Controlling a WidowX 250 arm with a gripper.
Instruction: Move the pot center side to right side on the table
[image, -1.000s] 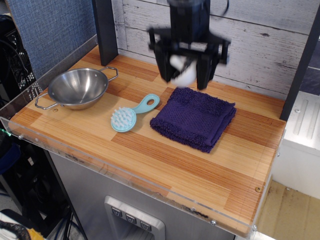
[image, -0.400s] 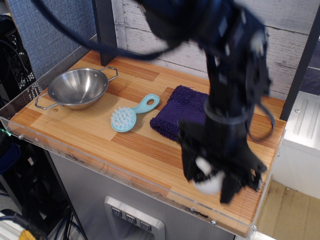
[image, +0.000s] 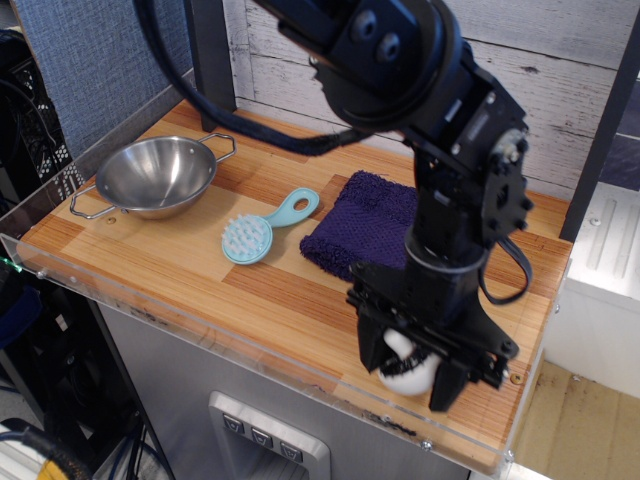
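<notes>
While the black arm reaches down over the front right part of the table (image: 200, 275), its gripper (image: 418, 368) is clamped around the small white pot (image: 407, 371), which sits low between the dark fingers, at or just above the wood near the acrylic rim. Behind it lies a folded purple cloth (image: 365, 225); a turquoise brush (image: 262, 229) and a steel bowl (image: 155, 177) lie to the left.

Steel pot (image: 157, 177) at table's (image: 200, 285) left, brush (image: 262, 229) centre, cloth (image: 372, 215) right of brush, pot (image: 408, 369) front right.
</notes>
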